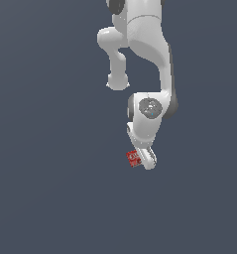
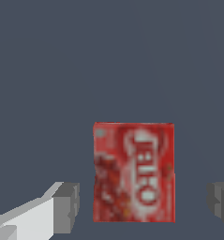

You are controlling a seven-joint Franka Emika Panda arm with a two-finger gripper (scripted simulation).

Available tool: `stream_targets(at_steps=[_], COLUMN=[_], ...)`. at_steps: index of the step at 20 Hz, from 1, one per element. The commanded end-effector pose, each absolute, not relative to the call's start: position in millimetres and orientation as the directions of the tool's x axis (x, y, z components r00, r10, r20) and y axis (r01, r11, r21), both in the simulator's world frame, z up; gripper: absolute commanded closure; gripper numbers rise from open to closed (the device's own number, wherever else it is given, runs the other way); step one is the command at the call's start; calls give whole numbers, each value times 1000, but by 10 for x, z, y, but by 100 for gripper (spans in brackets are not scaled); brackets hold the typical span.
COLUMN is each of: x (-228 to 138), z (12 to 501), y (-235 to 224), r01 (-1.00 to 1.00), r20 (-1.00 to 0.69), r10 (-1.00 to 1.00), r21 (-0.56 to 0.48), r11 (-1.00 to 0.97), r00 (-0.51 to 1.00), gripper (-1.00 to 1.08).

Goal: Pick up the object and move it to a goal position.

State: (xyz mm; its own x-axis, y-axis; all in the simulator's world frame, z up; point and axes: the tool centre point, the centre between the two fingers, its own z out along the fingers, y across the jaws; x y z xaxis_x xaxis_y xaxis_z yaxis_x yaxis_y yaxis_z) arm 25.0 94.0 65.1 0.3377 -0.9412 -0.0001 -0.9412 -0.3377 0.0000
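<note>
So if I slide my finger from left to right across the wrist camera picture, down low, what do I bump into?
One gray gripper fingertip → a bit of bare floor → the red box with white letters → more bare floor → the other gray fingertip at the picture's edge.
</note>
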Motion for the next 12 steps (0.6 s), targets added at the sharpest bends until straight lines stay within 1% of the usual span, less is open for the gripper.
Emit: stream_targets(at_steps=[1, 12], x=[249, 241], z=[621, 169], y=[940, 937], r01=[-941, -943], r20=[0, 0], r10=[-941, -943], r21=[0, 0], r11=[-338, -333], r00=[338, 333], gripper=[-92, -92])
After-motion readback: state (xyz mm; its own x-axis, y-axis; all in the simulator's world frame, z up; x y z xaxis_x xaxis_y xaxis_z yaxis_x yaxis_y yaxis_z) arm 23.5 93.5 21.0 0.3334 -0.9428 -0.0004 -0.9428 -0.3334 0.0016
